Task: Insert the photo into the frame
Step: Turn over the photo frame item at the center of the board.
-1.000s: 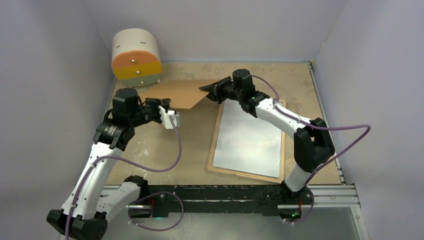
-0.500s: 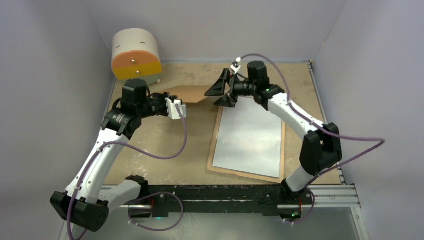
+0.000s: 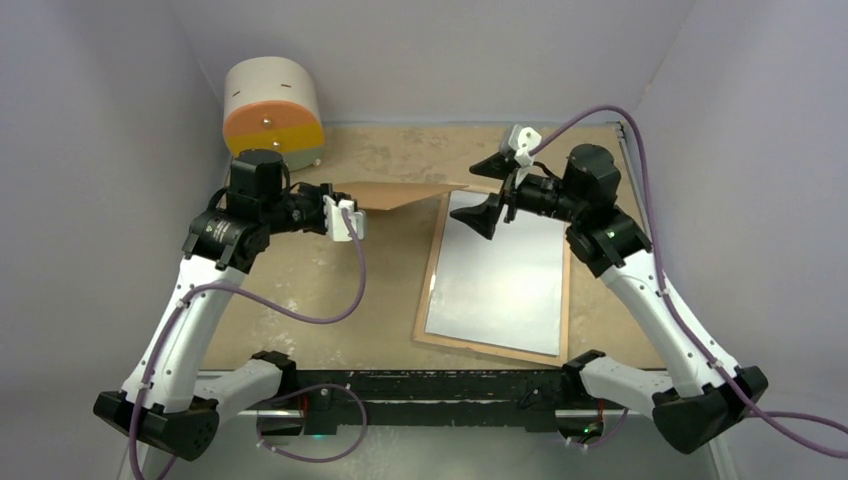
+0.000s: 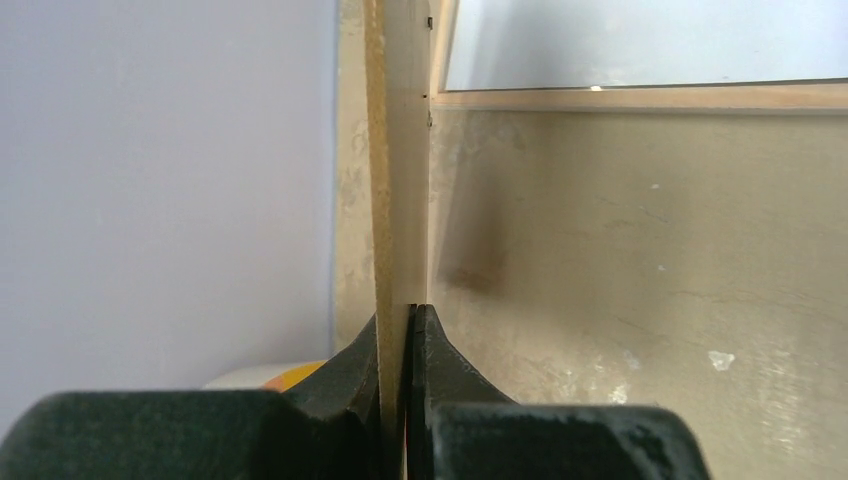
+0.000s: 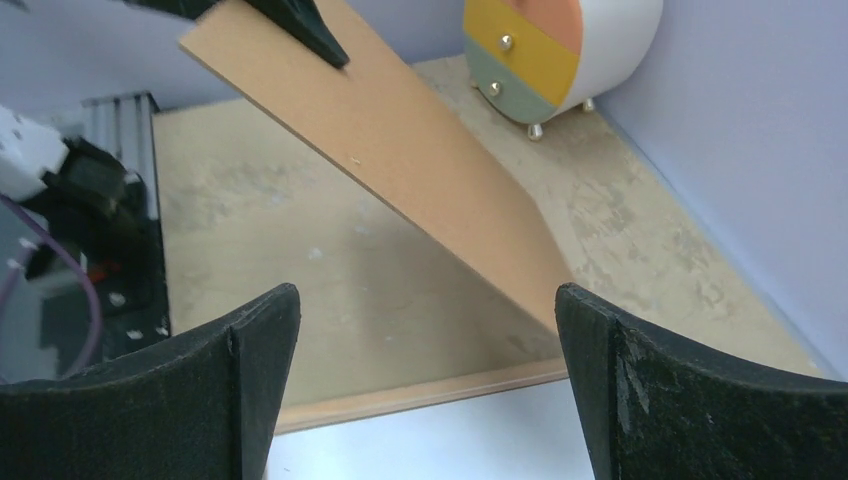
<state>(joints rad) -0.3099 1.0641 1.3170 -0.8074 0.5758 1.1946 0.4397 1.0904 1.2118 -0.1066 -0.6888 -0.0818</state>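
Note:
The frame (image 3: pixel 429 300) lies flat at the table's right, its light wooden rim (image 5: pixel 420 395) facing up. A pale white-grey sheet (image 3: pixel 500 280) fills it; I cannot tell whether this is the photo's back or the pane. My left gripper (image 3: pixel 358 205) is shut on the left end of a brown backing board (image 3: pixel 400 193). That board (image 5: pixel 400 140) slopes down until its far corner hangs above the frame's top-left corner. In the left wrist view the board (image 4: pixel 400 150) runs edge-on from the left gripper (image 4: pixel 408 310). My right gripper (image 3: pixel 487 192) hangs open over the frame's top edge, holding nothing.
A round white drawer unit (image 3: pixel 272 110) with orange, yellow and green fronts stands at the back left corner, close behind the board. Lilac walls close in the table on three sides. A metal rail (image 3: pixel 660 385) runs along the near edge.
My right gripper has opened, let go of the board's right end and drawn back to the right. The left gripper has shut on the board, and the board's right end has sunk towards the frame.

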